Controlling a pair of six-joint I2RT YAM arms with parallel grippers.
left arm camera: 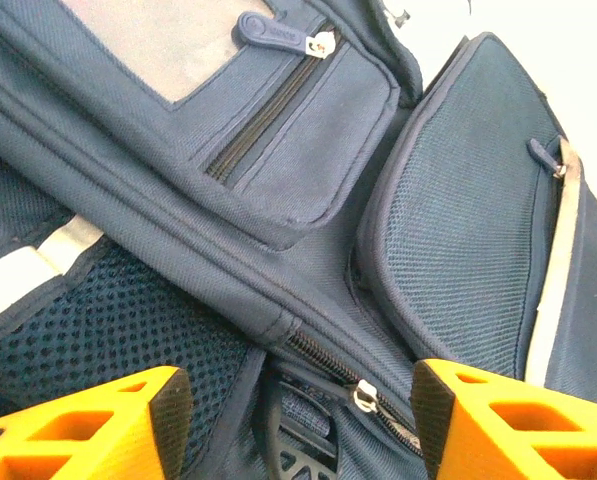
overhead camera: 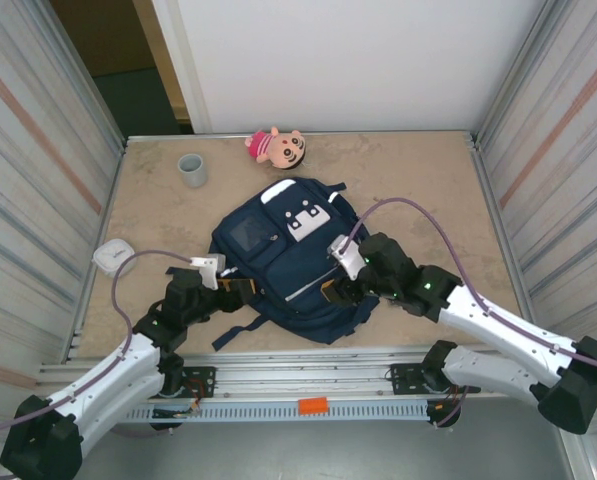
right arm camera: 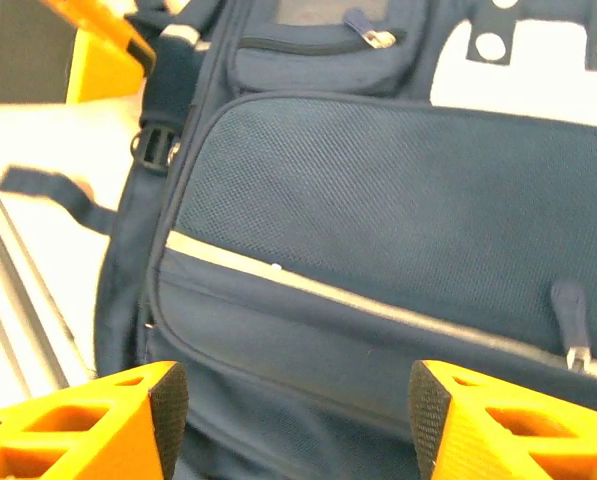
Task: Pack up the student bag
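Flat in the middle of the table [overhead camera: 428,190], front pockets up: the student bag [overhead camera: 278,262]. At its near left side, the left gripper [left arm camera: 300,400], jaws well apart astride a zip, clamping nothing. At its near right side, the right gripper [right arm camera: 290,400], likewise parted over the front pocket, holds nothing; contact with the fabric impossible to tell. Behind the bag, a doll [overhead camera: 275,147]; further left, a grey cup [overhead camera: 192,170].
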